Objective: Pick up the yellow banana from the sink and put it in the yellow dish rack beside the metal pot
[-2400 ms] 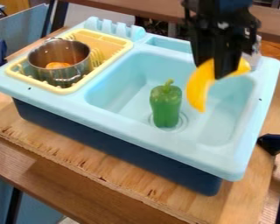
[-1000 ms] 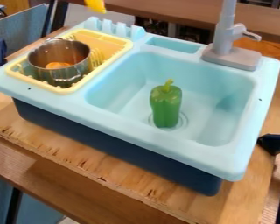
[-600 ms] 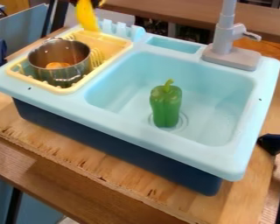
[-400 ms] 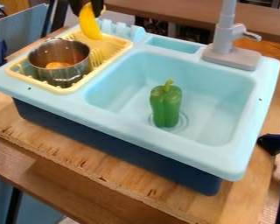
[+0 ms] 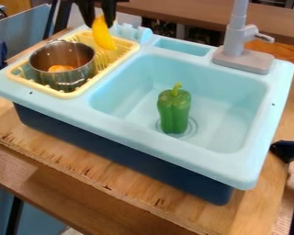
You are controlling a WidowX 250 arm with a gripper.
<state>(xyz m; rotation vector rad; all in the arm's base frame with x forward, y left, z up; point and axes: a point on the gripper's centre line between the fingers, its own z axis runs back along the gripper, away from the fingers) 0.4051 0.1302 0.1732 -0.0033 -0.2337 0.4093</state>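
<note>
Counts to one green pepper [image 5: 174, 110] in one sink [image 5: 201, 155], one pot [image 5: 62, 59] at ten o'clock in one rack [image 5: 66, 95]. At eleven o'clock, grips one banana [image 5: 103, 34] over the rack with one partly parted gripper [image 5: 98, 23].

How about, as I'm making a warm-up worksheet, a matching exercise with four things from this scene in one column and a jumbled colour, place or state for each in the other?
Things:
1. Bell pepper
2. Pot
3. Faucet
4. Banana

Descriptions:
A. Silvery metal
B. At the gripper, by the drying rack
C. Green and upright in the basin
D. Grey, on the far rim beyond the basin

Right pairs: 1-C, 2-A, 3-D, 4-B
</note>
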